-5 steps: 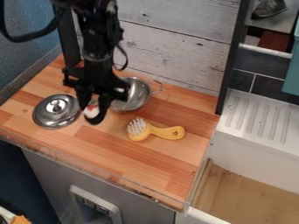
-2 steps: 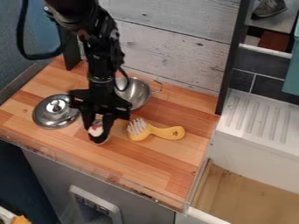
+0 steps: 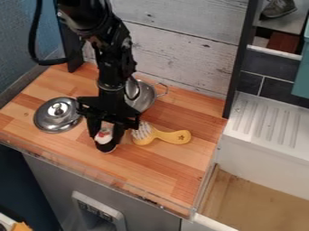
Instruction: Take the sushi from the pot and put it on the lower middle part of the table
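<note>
My gripper (image 3: 106, 140) hangs over the lower middle-left part of the wooden table (image 3: 163, 173), shut on the sushi. The sushi (image 3: 104, 136), white with a red patch and a dark lower part, sits between the two fingers. Whether its underside touches the wood I cannot tell. Behind the gripper, up and to the right, stands the metal pot (image 3: 142, 96), its left side partly hidden by the arm.
A silver lid (image 3: 57, 115) lies left of the gripper. Close on the right is a yellow brush (image 3: 172, 136) with white bristles. A clear ledge (image 3: 91, 172) runs along the front edge, and a white sink (image 3: 265, 149) stands at the right.
The gripper has come from beside the pot toward the table's front edge and slightly right, carrying the sushi with it. Pot, lid and brush have stayed in place.
</note>
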Robot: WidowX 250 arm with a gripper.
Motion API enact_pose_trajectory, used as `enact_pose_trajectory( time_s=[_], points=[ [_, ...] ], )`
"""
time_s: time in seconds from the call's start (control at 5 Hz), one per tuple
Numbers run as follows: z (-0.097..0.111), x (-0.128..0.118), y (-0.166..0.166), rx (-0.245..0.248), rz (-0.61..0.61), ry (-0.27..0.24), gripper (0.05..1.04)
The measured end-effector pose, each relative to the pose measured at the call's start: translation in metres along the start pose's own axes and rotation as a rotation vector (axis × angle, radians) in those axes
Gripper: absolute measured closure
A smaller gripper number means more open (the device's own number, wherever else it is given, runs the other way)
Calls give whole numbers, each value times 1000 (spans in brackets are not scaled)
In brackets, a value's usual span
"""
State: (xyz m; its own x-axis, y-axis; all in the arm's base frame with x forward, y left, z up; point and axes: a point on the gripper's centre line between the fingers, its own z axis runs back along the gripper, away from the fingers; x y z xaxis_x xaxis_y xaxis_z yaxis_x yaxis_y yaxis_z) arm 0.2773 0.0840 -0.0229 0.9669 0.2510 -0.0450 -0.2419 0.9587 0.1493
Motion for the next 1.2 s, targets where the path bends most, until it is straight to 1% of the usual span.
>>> enact_pose_trajectory(
  time_s=[0.2, 0.4, 0.6, 1.0, 1.2],
  points=[
    [-2, 0, 3, 1, 7, 5, 83],
    [-1, -3, 5, 2, -14, 27, 76],
    [13, 1, 3, 4, -55, -5, 83],
    [56, -6, 4, -15, -66, -123, 83],
    [62, -7, -1, 106, -30, -169, 83]
  ],
)
